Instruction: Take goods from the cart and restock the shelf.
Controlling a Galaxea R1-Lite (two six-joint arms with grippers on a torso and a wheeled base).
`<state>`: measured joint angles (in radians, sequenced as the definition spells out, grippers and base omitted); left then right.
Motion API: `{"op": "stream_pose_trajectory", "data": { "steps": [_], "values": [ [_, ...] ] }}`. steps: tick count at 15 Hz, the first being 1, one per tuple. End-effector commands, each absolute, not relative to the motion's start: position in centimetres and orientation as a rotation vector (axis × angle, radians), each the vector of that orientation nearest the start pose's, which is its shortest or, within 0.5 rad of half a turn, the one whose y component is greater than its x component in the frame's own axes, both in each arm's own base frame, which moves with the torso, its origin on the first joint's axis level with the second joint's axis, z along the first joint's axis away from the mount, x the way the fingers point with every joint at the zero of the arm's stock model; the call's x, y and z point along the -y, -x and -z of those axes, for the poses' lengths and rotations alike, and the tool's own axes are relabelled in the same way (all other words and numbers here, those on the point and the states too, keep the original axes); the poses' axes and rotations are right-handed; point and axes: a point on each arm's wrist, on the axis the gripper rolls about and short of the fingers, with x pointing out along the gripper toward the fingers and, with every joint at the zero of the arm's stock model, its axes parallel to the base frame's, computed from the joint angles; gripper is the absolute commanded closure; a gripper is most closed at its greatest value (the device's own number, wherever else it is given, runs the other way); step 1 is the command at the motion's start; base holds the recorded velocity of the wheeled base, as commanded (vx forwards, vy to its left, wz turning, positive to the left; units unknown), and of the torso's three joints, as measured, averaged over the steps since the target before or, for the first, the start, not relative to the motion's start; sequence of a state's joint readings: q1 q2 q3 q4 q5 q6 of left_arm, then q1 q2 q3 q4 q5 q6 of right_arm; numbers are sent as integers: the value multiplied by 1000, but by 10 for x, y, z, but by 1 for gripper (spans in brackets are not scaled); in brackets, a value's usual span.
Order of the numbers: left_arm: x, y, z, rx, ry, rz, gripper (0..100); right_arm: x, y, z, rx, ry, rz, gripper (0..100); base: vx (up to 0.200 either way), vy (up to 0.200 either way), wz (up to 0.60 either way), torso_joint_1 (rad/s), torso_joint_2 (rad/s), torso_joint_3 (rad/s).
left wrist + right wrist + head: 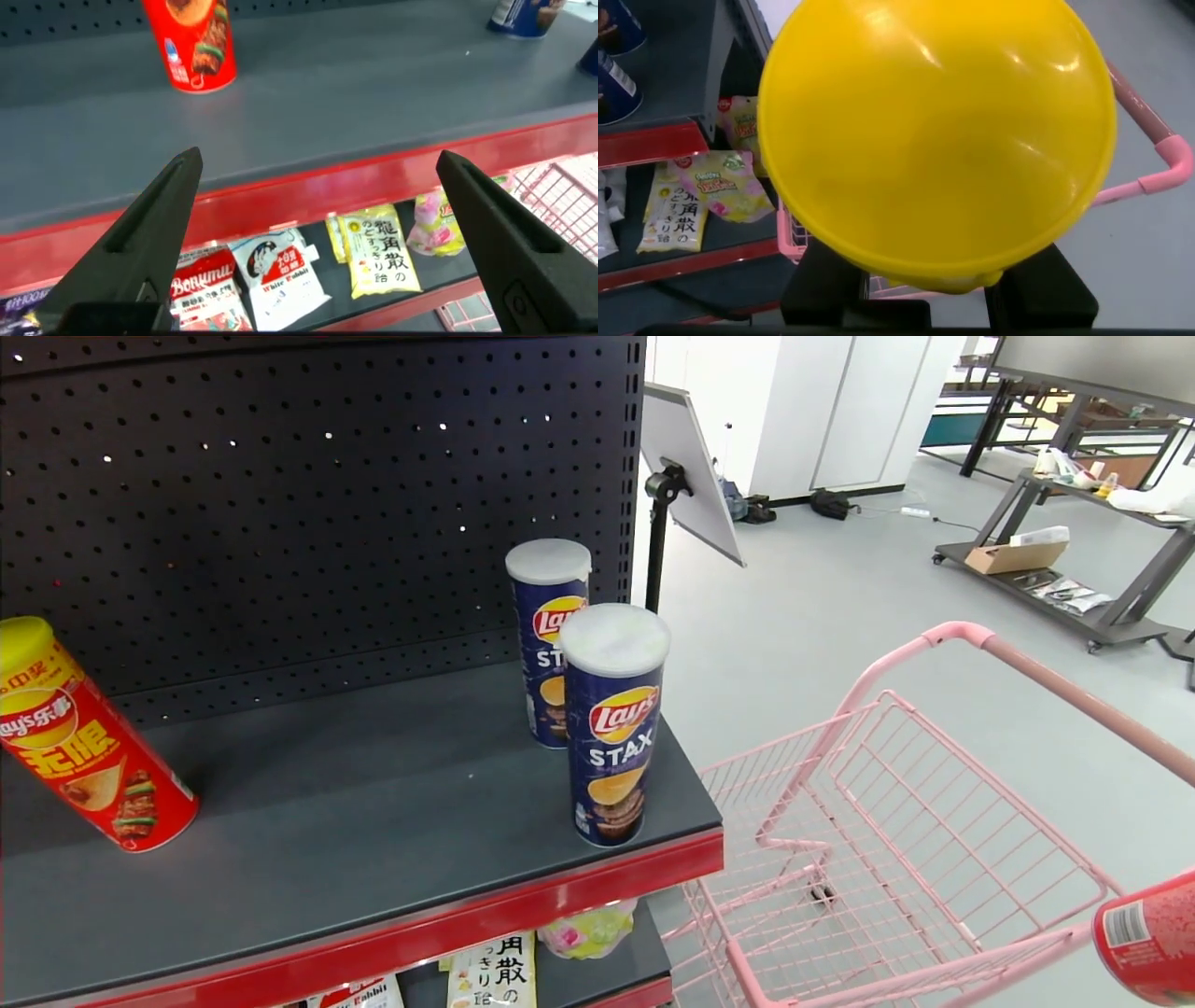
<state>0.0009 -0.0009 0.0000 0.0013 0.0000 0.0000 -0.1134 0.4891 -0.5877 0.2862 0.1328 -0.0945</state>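
In the head view, the shelf [355, 803] is a dark grey board with a red front lip, backed by a black pegboard [280, 504]. At its 9 o'clock end stands the shelved red can [89, 747] with a yellow lid, well apart from the other goods. The left end effector [318, 157] hangs in front of the red lip. Its two black fingers [149, 233] are spread wide with nothing between them, and the shelved red can sits beyond them on the board. Under the lip, a lower shelf carries flat snack packets [374, 247] lying side by side.

Toward the shelf's 3 o'clock end stand two blue cans with white lids. The rear blue can [548, 635] is near the pegboard. The front blue can [613, 728] stands just beside it at about 5 o'clock, close to the front corner.

Off the shelf's 3 o'clock end, on the grey floor, is the pink wire cart [1074, 698]. At 4 o'clock in the head view, over the cart's near rim, is the held red can [1153, 933]. The right end effector [938, 294] is closed around its body, with black fingers on either side below the yellow lid [938, 140].
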Motion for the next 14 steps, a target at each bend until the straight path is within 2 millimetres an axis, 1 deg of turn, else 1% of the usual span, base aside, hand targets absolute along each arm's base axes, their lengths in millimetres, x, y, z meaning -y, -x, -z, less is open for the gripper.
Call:
{"op": "stream_pose_trajectory", "data": {
  "steps": [1,8,10,13,14],
  "values": [
    [0,23,-75,-2,0,0,0,-3,-4,-214,-195,72,-31,100,0,0,0,154,-359,-227],
    [0,23,-75,-2,0,0,0,-3,-4,-212,-204,72,-30,100,0,0,0,154,-357,-205],
    [0,23,-75,-2,0,-2,0,-3,-3,-204,-209,96,-31,100,0,0,0,171,-361,-203],
    [0,23,-75,-2,0,0,0,-3,3,-193,-207,101,-27,100,0,0,0,20,-64,-20],
    [0,23,-75,-2,0,-2,0,-4,6,-189,-203,101,-27,100,0,0,600,7,2,-7]
  ]
}}
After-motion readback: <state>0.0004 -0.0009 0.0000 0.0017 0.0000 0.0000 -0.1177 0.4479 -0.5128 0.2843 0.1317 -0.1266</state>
